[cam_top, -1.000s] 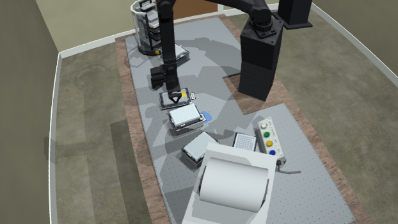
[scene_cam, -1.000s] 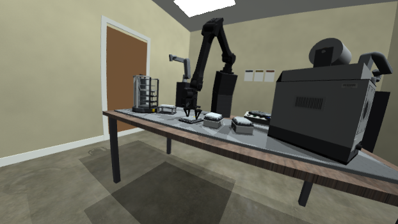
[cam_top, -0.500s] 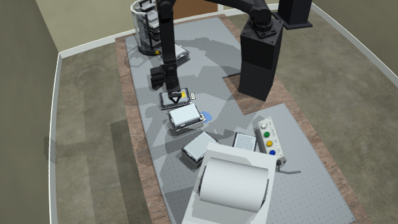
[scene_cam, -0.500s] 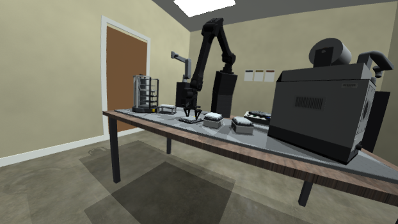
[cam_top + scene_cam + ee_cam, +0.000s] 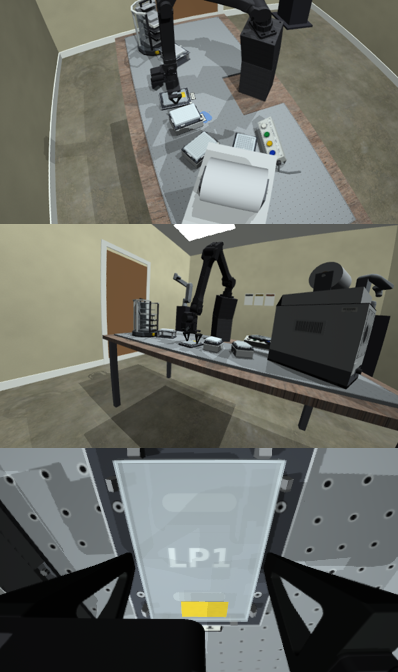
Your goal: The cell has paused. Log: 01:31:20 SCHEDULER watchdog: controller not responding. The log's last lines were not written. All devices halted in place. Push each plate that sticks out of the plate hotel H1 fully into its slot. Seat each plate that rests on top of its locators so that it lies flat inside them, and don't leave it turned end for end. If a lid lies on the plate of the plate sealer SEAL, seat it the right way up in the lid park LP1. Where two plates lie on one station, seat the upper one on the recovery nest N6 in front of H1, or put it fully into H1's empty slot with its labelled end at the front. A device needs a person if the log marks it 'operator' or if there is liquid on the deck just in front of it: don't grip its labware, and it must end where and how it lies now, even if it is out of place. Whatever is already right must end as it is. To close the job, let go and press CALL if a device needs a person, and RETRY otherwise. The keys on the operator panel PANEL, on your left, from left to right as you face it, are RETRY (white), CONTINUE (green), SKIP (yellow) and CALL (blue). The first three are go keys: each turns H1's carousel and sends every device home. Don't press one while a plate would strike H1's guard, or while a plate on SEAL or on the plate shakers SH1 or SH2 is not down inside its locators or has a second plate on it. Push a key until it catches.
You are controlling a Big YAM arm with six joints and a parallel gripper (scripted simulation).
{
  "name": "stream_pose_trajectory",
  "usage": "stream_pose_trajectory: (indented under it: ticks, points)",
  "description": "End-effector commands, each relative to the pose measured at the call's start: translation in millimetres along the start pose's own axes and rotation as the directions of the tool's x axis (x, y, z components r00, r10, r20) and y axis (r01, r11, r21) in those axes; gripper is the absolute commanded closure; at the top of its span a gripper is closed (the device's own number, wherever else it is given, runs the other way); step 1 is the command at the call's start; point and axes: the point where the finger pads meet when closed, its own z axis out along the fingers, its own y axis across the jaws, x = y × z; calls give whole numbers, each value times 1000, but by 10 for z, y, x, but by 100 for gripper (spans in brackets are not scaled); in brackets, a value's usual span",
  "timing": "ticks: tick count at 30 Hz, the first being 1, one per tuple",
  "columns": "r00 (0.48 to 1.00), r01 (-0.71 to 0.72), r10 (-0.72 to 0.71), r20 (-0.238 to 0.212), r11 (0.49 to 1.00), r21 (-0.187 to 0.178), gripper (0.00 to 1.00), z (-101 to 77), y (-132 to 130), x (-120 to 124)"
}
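Note:
A clear lid (image 5: pixel 199 543) (image 5: pixel 175 98) lies flat in the lid park LP1, its yellow mark (image 5: pixel 204 609) at the near end in the wrist view; the "LP1" lettering shows through it. My gripper (image 5: pixel 199 560) is open, with one finger on each side of the lid and a gap to both long edges. It also shows in the top view (image 5: pixel 175 96) and the exterior view (image 5: pixel 192 338), low over the park. The sealer SEAL (image 5: pixel 233 189) has a well plate (image 5: pixel 245 141) on its stage. The plate hotel H1 (image 5: pixel 148 29) stands at the far end.
A plate (image 5: pixel 185 115) sits on the shaker next to LP1, with a blue puddle (image 5: pixel 206 116) beside it. Another shaker plate (image 5: pixel 199 146) lies skewed. A plate rests in front of H1 (image 5: pixel 177 52). The panel (image 5: pixel 270 139) has white, green, yellow and blue keys.

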Motion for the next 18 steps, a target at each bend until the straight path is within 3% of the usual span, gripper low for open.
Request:
stream_pose_trajectory:
  ticks: [1,11,12,18]
  points:
    - [1000,4,-4,0,1000,1,0,85,55,5]
    - [1000,4,-4,0,1000,1,0,85,55,5]
    - [1000,10,-10,19,1000,1,0,-85,75,-109]
    - [1000,-1,1,14,1000,5,0,-284,-44,-82]
